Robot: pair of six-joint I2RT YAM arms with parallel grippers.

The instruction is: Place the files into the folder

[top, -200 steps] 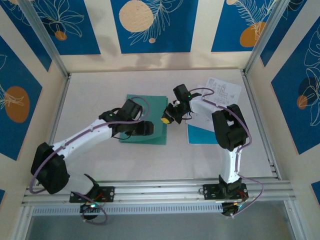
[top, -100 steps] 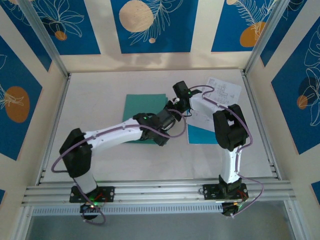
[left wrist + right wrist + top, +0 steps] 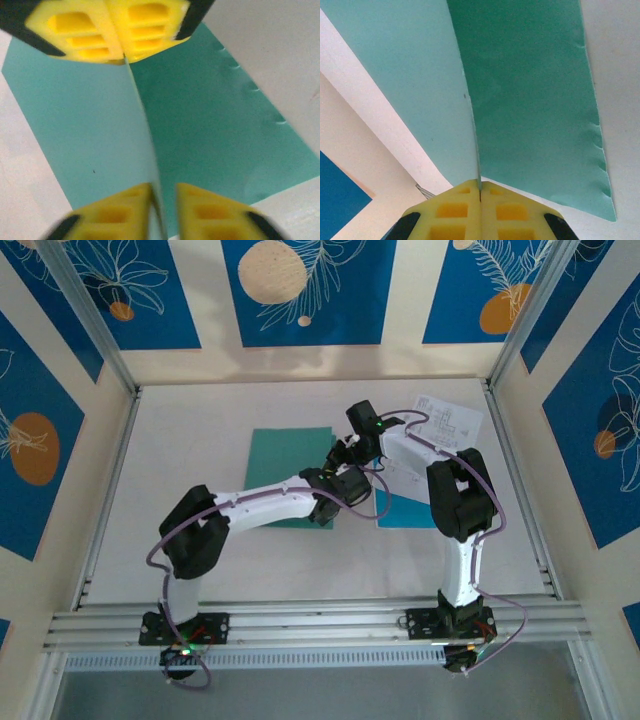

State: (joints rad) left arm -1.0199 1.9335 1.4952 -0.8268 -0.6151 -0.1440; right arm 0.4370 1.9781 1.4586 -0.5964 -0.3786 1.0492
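Since earlier, left gripper (image 3: 163,210) moved right, meeting right gripper (image 3: 480,192); its blurred pads (image 3: 115,215) nearly together astride raised folder (image 3: 225,125) leaf, grip unclear; right pads clamp leaf; left arm stretched across folder

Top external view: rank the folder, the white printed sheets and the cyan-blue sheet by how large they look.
1. folder, largest
2. white printed sheets, partly hidden
3. cyan-blue sheet, smallest, mostly hidden so its full size is unsure

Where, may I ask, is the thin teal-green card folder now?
Top view: the folder lies mid-table, left of the cyan-blue paper sheet, right gripper pinching its leaf.
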